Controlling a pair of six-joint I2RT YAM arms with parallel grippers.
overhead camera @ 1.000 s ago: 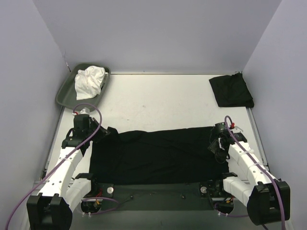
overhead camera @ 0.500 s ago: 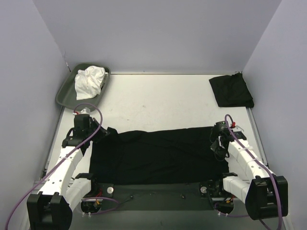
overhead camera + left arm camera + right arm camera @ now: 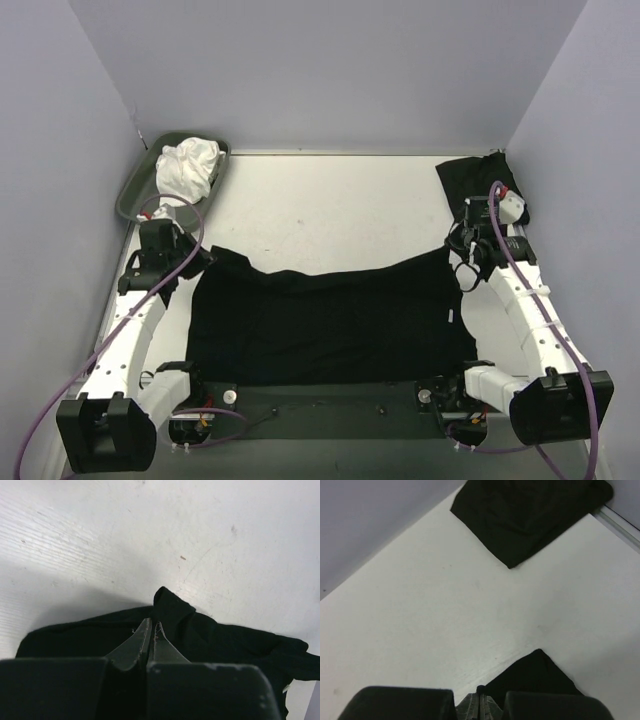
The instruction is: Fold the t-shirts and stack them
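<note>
1. Partly hidden by the right arm, the folded t-shirt point(image 3: 470, 180) lies across the desk point(image 3: 330, 215) to the right of the tray point(image 3: 135, 190).
2. Counted: two black t-shirts, one tray, and one crumpled white cloth point(image 3: 187, 168) inside the tray.
3. The spread t-shirt point(image 3: 330, 320) lies nearer than the tray, by the arm bases.
4. The left fingers point(image 3: 135, 645) pinch its far corner nearest the tray; the right fingers point(image 3: 470, 707), barely in view, pinch the opposite far corner.
</note>
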